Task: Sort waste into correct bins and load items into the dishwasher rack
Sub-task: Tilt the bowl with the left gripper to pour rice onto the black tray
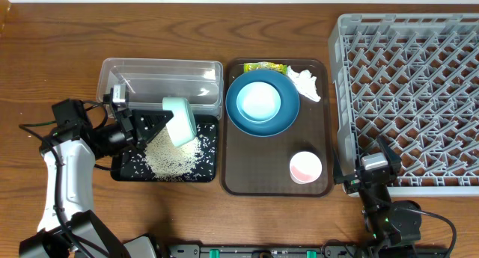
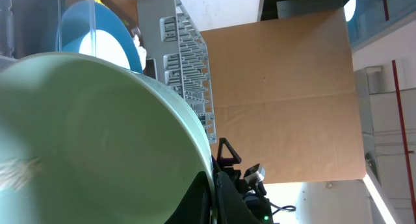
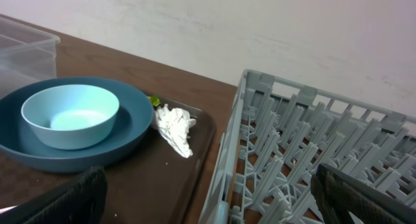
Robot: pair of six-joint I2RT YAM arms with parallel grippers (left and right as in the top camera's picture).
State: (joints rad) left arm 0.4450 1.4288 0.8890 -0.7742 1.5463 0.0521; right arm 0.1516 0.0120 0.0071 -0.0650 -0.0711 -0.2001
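Note:
My left gripper (image 1: 153, 126) is shut on the rim of the pale mint-white bowl (image 1: 180, 121), held tipped on its side over the black tray (image 1: 127, 170). A pile of white rice (image 1: 171, 156) lies in that tray. The bowl fills the lower left of the left wrist view (image 2: 91, 139). The clear tub (image 1: 161, 77) stands behind the tray. The small light-blue bowl (image 1: 259, 101) sits in the blue plate (image 1: 290, 117) on the brown tray (image 1: 258, 179), with the pink cup (image 1: 306, 167), the tissue (image 1: 306, 83) and the yellow-green wrapper (image 1: 263, 66). My right gripper (image 1: 367, 159) is open and empty at the grey rack's (image 1: 408, 86) front left corner.
The rack's left wall stands close to the brown tray's right edge. The right wrist view shows the light-blue bowl (image 3: 70, 113), the tissue (image 3: 175, 128) and the rack (image 3: 305, 152). Bare wooden table lies in front and at the far left.

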